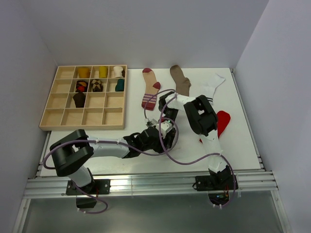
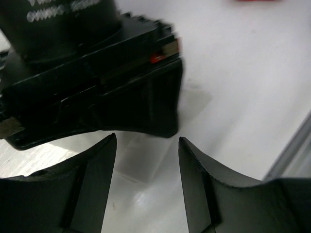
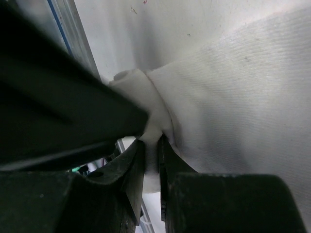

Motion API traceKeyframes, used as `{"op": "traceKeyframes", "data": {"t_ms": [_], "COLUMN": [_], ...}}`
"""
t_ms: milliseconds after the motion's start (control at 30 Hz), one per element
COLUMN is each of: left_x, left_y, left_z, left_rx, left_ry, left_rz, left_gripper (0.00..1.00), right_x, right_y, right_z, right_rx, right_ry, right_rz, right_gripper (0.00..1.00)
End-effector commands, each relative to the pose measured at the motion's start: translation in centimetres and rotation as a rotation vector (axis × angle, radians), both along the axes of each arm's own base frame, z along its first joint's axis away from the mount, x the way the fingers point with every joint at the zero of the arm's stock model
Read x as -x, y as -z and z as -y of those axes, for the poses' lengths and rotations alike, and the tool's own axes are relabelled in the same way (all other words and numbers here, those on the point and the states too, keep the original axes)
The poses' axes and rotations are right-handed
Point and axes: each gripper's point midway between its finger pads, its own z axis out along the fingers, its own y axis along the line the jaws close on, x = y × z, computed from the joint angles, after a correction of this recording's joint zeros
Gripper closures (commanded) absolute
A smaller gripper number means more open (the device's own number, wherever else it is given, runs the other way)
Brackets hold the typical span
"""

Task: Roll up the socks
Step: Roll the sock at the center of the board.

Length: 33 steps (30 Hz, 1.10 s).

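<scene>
My right gripper [image 3: 151,145] is shut on a fold of a plain white sock [image 3: 233,97], which fills the right wrist view. In the top view it hangs over the table's middle [image 1: 168,108]. My left gripper [image 2: 147,141] is open, its fingers over the white table [image 2: 141,162], right under the right gripper's black body [image 2: 97,87]; in the top view it sits just below the right gripper [image 1: 165,132]. A red-and-white striped sock [image 1: 150,90], a brown sock [image 1: 181,80], another white sock [image 1: 214,85] and a red sock [image 1: 223,122] lie on the table.
A wooden compartment tray [image 1: 63,119] at the left holds several rolled socks in its upper cells. A purple cable [image 1: 170,145] loops across both arms. The metal rail [image 1: 146,184] runs along the near edge. Walls close in the table on three sides.
</scene>
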Motion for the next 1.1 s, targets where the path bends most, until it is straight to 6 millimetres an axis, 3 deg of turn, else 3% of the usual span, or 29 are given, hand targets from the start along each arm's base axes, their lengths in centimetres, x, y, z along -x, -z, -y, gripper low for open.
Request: {"op": "traceKeyframes", "data": {"t_ms": [0, 167, 500, 700, 800, 833, 900, 967, 1000, 1067], "left_x": [-1.7, -1.4, -0.1, 0.4, 0.4, 0.8, 0.7, 0.9, 1.0, 1.3], "left_y": [0.2, 1.0, 0.6, 2.3, 2.7, 3.0, 2.9, 3.5, 3.5, 4.0], "left_z": [-0.2, -0.1, 0.4, 0.4, 0.1, -0.1, -0.1, -0.4, -0.4, -1.1], "left_rx": [-0.035, -0.05, 0.022, -0.008, 0.008, 0.011, 0.037, 0.048, 0.064, 0.07], "left_ry": [-0.056, -0.045, 0.019, 0.019, -0.013, -0.01, -0.017, -0.028, -0.029, -0.032], "left_rz": [0.035, 0.018, -0.003, -0.052, -0.076, -0.088, -0.099, -0.139, -0.159, -0.197], "left_gripper": [0.41, 0.43, 0.45, 0.52, 0.63, 0.74, 0.81, 0.97, 1.0, 1.0], "right_x": [-1.0, -0.9, -1.2, -1.4, -1.5, -1.7, -1.9, -1.7, -2.5, -2.2], "right_y": [2.1, 2.1, 2.7, 2.5, 2.5, 2.5, 2.2, 1.9, 1.2, 0.7], "right_z": [0.7, 0.9, 0.9, 0.8, 0.7, 0.6, 0.6, 0.7, 0.6, 1.1], "right_rx": [0.02, 0.025, 0.043, 0.037, 0.035, 0.03, 0.009, 0.0, -0.029, -0.061], "right_ry": [-0.046, -0.044, -0.032, -0.024, -0.014, -0.006, 0.014, 0.04, 0.068, 0.118], "right_rz": [0.047, 0.048, 0.059, 0.069, 0.081, 0.087, 0.106, 0.106, 0.151, 0.158], "right_gripper": [0.8, 0.81, 0.81, 0.81, 0.81, 0.81, 0.76, 0.72, 0.7, 0.62]}}
